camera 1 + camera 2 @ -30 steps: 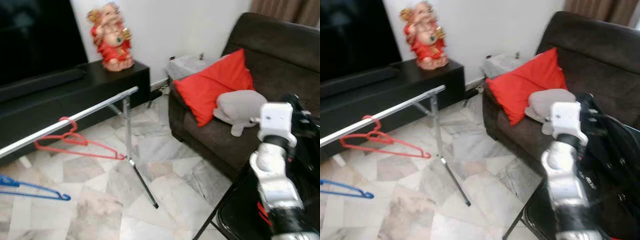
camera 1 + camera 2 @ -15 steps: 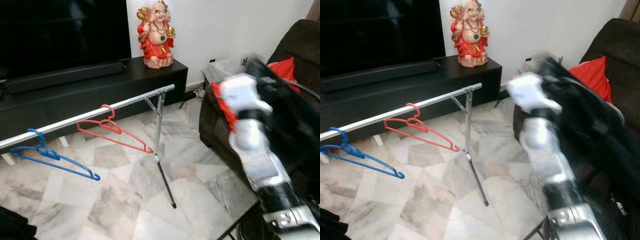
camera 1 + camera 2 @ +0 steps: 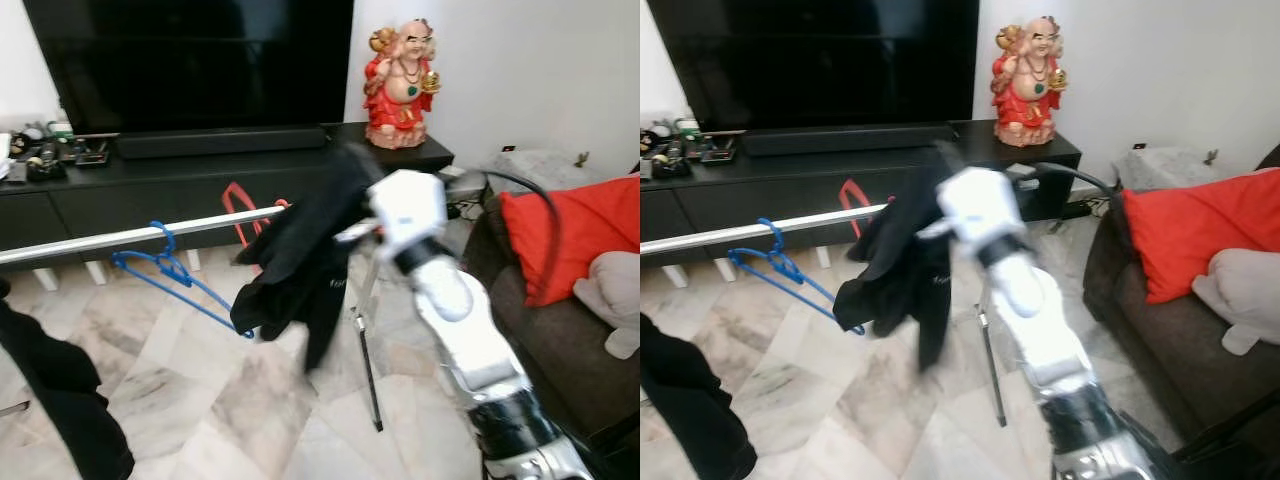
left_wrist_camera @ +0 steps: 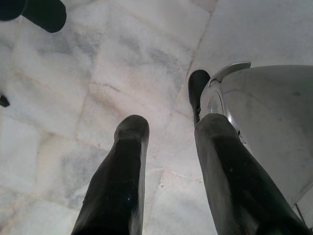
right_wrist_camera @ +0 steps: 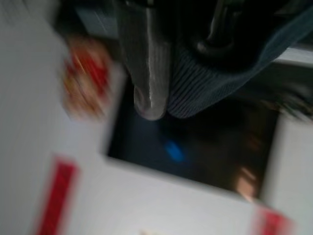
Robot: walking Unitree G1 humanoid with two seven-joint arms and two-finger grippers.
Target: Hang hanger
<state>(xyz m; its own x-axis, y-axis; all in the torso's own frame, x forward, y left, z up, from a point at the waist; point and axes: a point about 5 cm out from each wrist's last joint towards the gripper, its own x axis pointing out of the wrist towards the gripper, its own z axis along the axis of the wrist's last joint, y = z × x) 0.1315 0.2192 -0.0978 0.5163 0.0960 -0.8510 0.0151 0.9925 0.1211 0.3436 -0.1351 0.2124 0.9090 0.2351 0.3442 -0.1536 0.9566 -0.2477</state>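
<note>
My right arm (image 3: 450,310) reaches forward and holds a black garment (image 3: 300,260) up against the silver clothes rail (image 3: 120,238). The right gripper (image 5: 183,58) is shut on dark knit fabric at the garment's top; any hanger inside it is hidden. The garment covers part of a red hanger (image 3: 238,200) on the rail. A blue hanger (image 3: 175,278) hangs on the rail further left. My left gripper (image 4: 170,129) hangs open over the marble floor with nothing between its fingers.
The rail's folding leg (image 3: 366,355) stands on the floor below my right arm. Another dark garment (image 3: 60,390) hangs at the lower left. Behind the rail are a black TV console (image 3: 200,160), a red figurine (image 3: 402,72), and a sofa with a red cushion (image 3: 575,230) to the right.
The camera has swung left. My right arm has moved across from the right and carried the black garment left to the rail, in front of the red hanger.
</note>
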